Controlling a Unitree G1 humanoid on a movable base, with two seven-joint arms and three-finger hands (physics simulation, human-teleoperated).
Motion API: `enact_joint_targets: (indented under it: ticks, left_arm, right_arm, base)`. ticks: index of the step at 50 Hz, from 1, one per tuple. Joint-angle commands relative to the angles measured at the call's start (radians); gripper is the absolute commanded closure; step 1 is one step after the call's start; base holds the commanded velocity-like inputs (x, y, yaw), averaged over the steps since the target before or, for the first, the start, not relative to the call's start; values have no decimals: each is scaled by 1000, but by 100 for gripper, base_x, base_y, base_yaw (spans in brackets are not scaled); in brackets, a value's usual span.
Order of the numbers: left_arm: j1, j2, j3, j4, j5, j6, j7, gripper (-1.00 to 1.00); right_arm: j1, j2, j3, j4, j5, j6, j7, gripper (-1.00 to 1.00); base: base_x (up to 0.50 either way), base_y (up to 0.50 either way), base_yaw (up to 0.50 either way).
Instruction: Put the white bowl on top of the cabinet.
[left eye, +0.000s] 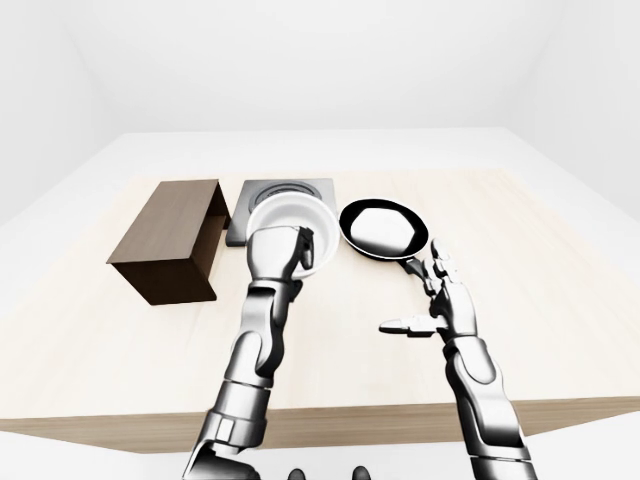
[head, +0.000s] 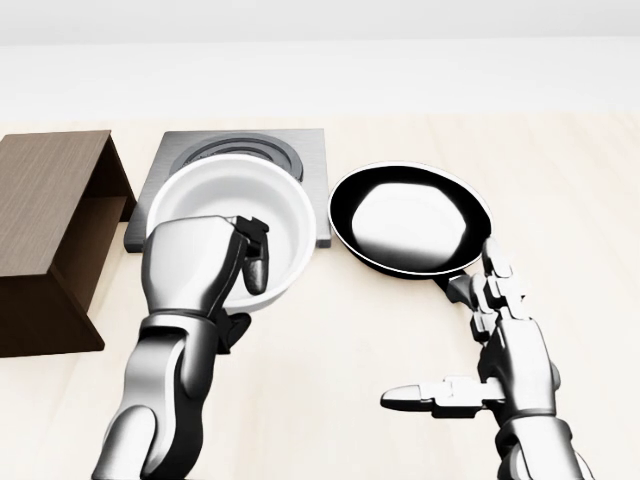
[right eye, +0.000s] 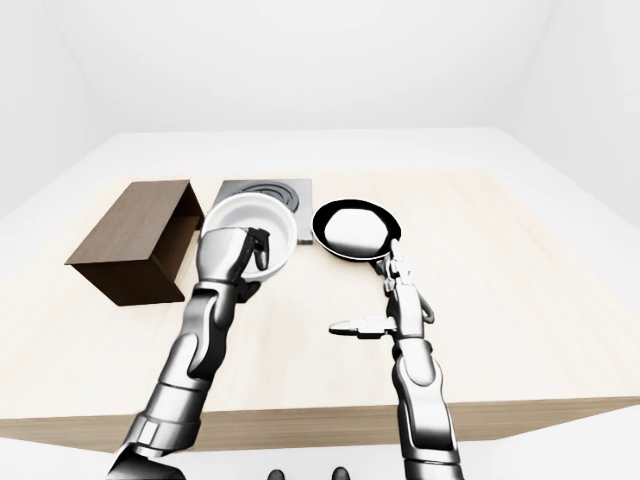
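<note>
My left hand (head: 225, 262) is shut on the rim of the white bowl (head: 240, 210), with a finger inside it and the palm outside, and holds it lifted and tilted over the lower left part of the stove plate (head: 310, 160). The dark brown cabinet (head: 45, 230), an open-sided box, stands on the table at the left of the head view, left of the bowl. My right hand (head: 480, 350) is open and empty, its fingers spread just below the black pan's handle.
A black frying pan (head: 410, 215) lies right of the stove plate, its handle pointing down-right toward my right hand. The light wooden table (left eye: 560, 260) stretches to the right, and its near edge (left eye: 350, 420) runs along the bottom of the left-eye view.
</note>
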Motion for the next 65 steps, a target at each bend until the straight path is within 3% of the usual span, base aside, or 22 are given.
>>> enact_joint_targets:
  ticks: [1,17,29,47,65]
  left_arm:
    - [-104,55,62,-103,-2,0,-69,100]
    - [-171,100,98,-158,-38,0,-120,100]
    - [-270,188,159,-97,-118,0,-120,100]
    - [-351,305,204,-32,-220,0,-106,100]
    - [-453,420,274,187,-480,0,80,100]
  right_arm:
    - [0,3,9,4,-9,0,-3,-100]
    - [1,5,12,11,-17,0,-10,-100]
    - [0,6,20,26,-25,-5,-13,-100]
    - [-14,6,27,60,-36,-20,-20,-100]
    - [-6,9,28,49,-44,-23,-31,-100]
  base:
    - [0,0,0]
    - [0,0,0]
    - [0,0,0]
    - [0,0,0]
    - [0,0,0]
